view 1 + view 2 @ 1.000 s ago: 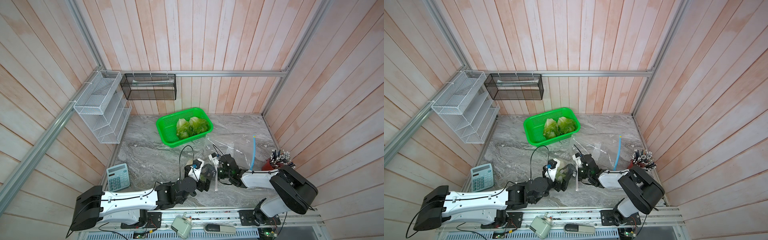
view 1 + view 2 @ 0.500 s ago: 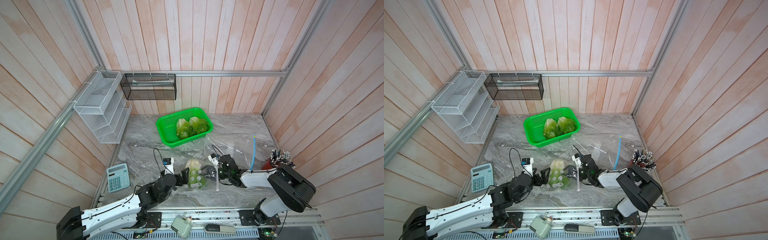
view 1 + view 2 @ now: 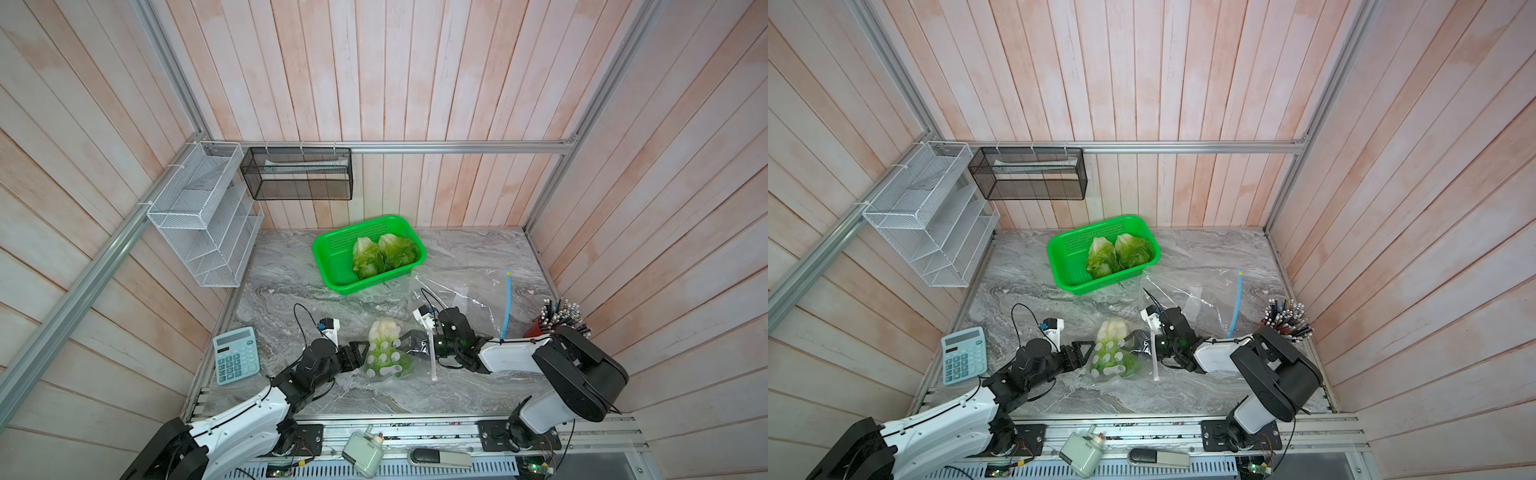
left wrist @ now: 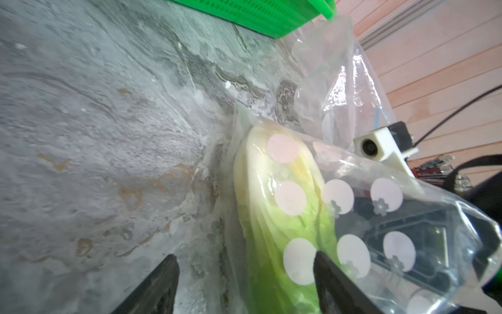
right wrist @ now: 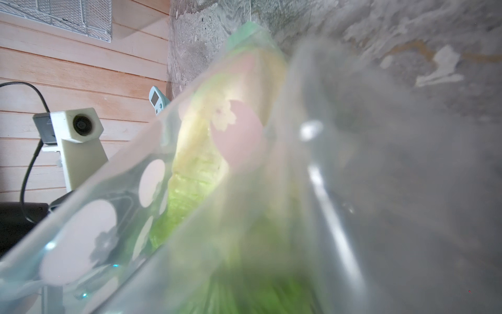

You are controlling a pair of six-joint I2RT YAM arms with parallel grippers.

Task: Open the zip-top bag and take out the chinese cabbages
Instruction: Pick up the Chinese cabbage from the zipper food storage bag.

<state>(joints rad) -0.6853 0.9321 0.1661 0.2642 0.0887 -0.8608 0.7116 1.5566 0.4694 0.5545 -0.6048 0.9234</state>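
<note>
Clear zip-top bag point(image 3: 385, 358) with white dots, green basket point(image 3: 332, 277), grey-veined table point(image 3: 286, 291).

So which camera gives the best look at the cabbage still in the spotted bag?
The left wrist view: the bagged cabbage is large and sharp, from pale base to green leaves. Both top views show it whole but small. The right wrist view shows it close up and blurred.

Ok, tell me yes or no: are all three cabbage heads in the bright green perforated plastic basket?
No, the green basket holds two cabbage heads; the third head lies in the dotted clear bag.
</note>
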